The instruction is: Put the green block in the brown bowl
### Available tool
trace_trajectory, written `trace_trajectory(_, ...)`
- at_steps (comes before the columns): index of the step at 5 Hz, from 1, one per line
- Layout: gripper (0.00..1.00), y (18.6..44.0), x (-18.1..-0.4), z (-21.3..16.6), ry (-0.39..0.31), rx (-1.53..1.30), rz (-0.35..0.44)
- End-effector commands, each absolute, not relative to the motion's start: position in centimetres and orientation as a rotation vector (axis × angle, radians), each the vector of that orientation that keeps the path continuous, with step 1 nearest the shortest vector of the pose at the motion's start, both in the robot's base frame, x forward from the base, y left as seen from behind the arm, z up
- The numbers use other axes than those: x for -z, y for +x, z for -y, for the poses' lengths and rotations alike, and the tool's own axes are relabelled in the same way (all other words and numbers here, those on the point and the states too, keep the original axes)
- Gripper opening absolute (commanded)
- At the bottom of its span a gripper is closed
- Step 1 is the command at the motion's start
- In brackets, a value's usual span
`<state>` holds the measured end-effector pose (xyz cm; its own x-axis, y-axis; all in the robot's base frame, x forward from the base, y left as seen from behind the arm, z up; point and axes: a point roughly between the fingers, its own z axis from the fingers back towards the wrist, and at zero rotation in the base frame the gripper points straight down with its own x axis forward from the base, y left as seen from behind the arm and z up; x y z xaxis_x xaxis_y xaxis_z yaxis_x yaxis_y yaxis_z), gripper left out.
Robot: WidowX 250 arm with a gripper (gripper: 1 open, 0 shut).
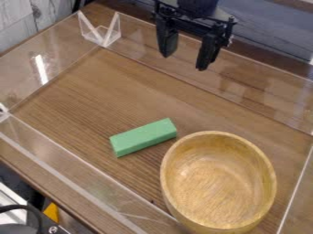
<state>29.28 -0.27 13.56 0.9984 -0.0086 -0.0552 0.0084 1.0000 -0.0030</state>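
One wood-grain table (110,96), clear-walled.

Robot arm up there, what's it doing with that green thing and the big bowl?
The robot's claw hangs open above the back of the wooden table, pointing down and holding nothing. The green block lies flat on the table, just left of the brown bowl, which is empty. The block is meant to go into the bowl, but that has not been done: the claw is apart from the block.
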Motion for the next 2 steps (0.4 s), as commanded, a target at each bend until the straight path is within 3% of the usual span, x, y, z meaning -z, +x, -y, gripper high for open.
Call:
trace_trajectory(1,1.0,28.6,-13.1,0.1,-0.001,0.085,-0.067)
trace_trajectory(2,1.0,26.6,-11.2,-0.3,0.003,0.242,-0.104)
